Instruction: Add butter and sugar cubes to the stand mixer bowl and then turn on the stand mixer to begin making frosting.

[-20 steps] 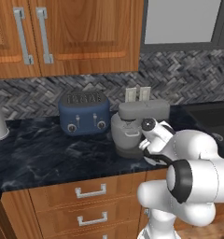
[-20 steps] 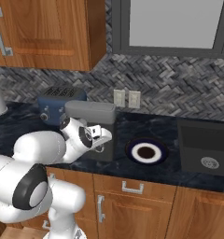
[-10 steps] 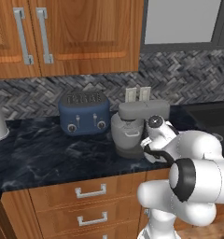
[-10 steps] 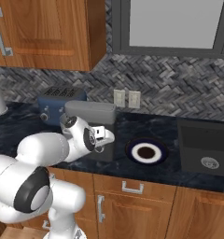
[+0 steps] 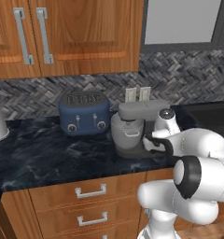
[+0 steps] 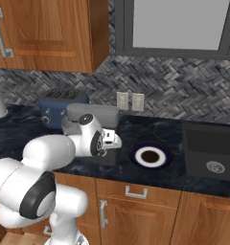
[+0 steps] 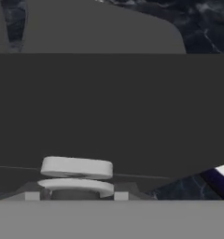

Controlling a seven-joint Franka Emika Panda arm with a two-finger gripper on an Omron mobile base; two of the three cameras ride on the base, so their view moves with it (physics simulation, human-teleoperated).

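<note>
The tool point(image 7: 76, 192) sits at the stand mixer point(image 5: 138, 122) knob point(image 7: 76, 167); its grip I cannot tell; switching on seems the remaining step.

Stand mixer point(image 5: 138, 122) base — hidden behind the arm; claw's grip unclear.

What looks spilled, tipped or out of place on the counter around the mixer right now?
Nothing stands out. The stand mixer sits upright beside the navy toaster, its knob close before the hand camera, and the plate lies flat. No spill shows.
</note>
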